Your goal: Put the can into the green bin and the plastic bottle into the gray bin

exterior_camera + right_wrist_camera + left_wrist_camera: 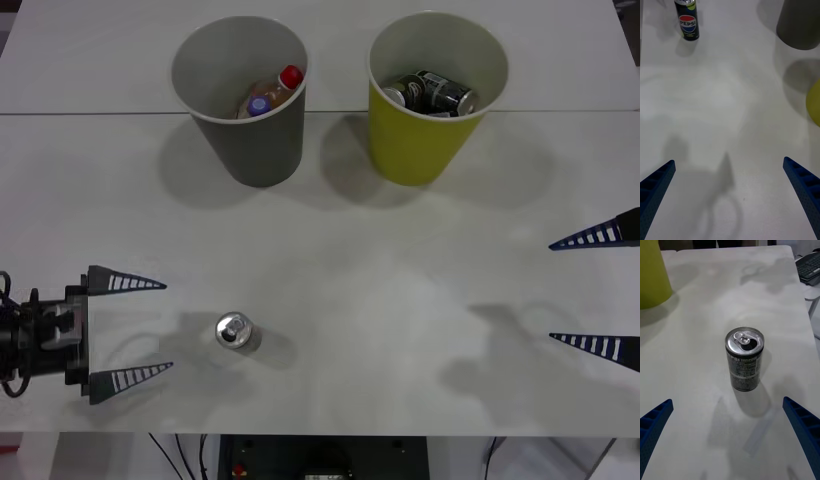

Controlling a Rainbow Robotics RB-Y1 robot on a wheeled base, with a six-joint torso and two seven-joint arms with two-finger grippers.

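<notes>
The can (pixel 237 333) stands upright on the white table near the front left, black with a silver top; it shows as the can (pixel 744 359) in the left wrist view and the can (pixel 688 20) in the right wrist view. My left gripper (pixel 128 333) is open just left of it, not touching. Far off at the right edge, my right gripper (pixel 597 290) is also open with nothing in it. The gray bin (pixel 243 140) holds plastic bottles (pixel 272 93). The green bin (pixel 420 135) holds dark cans (pixel 432 92).
The two bins stand side by side at the back of the table (pixel 400 300). A keyboard (pixel 810 264) lies beyond the table's edge in the left wrist view. The table's front edge runs just below the can.
</notes>
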